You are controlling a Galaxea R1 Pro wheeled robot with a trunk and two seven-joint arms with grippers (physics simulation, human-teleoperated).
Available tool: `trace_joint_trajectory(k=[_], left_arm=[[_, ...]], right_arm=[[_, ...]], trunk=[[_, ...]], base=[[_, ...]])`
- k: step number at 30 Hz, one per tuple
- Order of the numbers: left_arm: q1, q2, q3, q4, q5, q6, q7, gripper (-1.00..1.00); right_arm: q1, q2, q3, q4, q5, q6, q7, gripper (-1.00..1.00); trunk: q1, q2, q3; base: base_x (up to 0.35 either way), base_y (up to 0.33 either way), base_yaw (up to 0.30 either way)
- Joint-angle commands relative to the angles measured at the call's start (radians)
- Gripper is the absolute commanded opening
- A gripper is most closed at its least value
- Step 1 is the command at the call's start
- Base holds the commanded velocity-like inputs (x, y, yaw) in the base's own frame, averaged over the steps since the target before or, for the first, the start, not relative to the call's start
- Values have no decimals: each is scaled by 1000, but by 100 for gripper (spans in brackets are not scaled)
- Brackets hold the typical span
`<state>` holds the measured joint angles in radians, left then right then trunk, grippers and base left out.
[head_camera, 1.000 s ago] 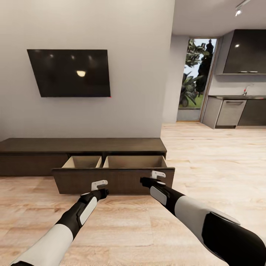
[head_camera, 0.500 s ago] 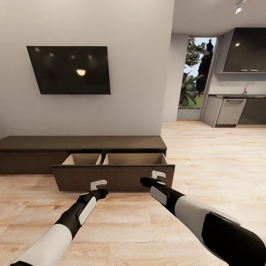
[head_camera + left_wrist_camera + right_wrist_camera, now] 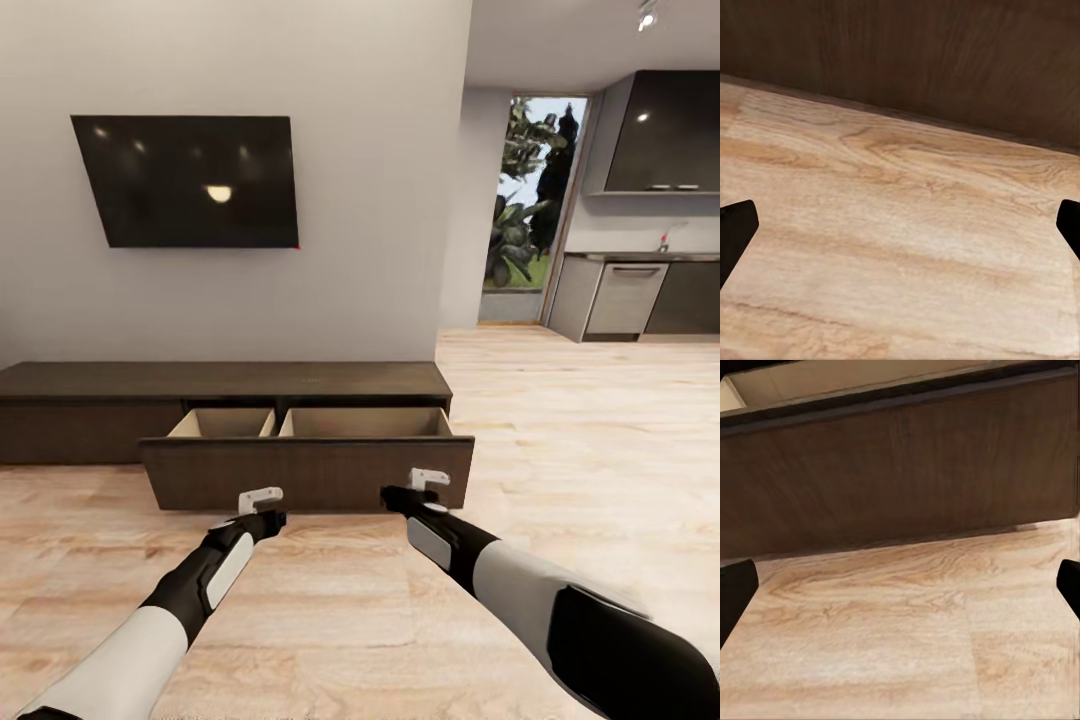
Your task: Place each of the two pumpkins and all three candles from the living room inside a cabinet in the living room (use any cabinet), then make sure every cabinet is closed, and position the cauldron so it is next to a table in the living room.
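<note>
Cabinet point(image 3: 220, 395) long, low, dark brown, against wall under wall-mounted TV point(image 3: 190, 180). Wide drawer point(image 3: 308, 472) pulled out, pale interior with two compartments, contents not visible from head view. Left gripper point(image 3: 262, 505) low over wood floor point(image 3: 330, 600), just before drawer front, fingers point(image 3: 735, 232) spread wide, holding nothing. Right gripper point(image 3: 428, 488) near drawer front's right end, fingers point(image 3: 735, 589) spread wide, empty. Kitchen units point(image 3: 640, 295) well apart, far right.
</note>
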<state>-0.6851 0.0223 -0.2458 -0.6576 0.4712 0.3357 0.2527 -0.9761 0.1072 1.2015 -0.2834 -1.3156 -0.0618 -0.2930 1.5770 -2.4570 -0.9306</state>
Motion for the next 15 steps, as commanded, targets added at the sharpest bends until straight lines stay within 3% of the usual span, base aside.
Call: trace_joint_trajectory(k=[1, 5, 15], left_arm=[[-1, 2, -9, -2, 11, -6, 10, 100], [21, 2, -21, -5, 10, -69, 10, 100], [47, 2, -58, -14, 9, -163, 14, 100]], right_arm=[[19, 2, 21, 2, 22, -37, -6, 100], [41, 7, 31, 42, 63, -71, -8, 100], [45, 8, 34, 74, 74, -100, -7, 100]], trunk=[[4, -8, -4], [19, -36, -17], [27, -45, -55]], base=[[0, 0, 0], [0, 0, 0], [0, 0, 0]])
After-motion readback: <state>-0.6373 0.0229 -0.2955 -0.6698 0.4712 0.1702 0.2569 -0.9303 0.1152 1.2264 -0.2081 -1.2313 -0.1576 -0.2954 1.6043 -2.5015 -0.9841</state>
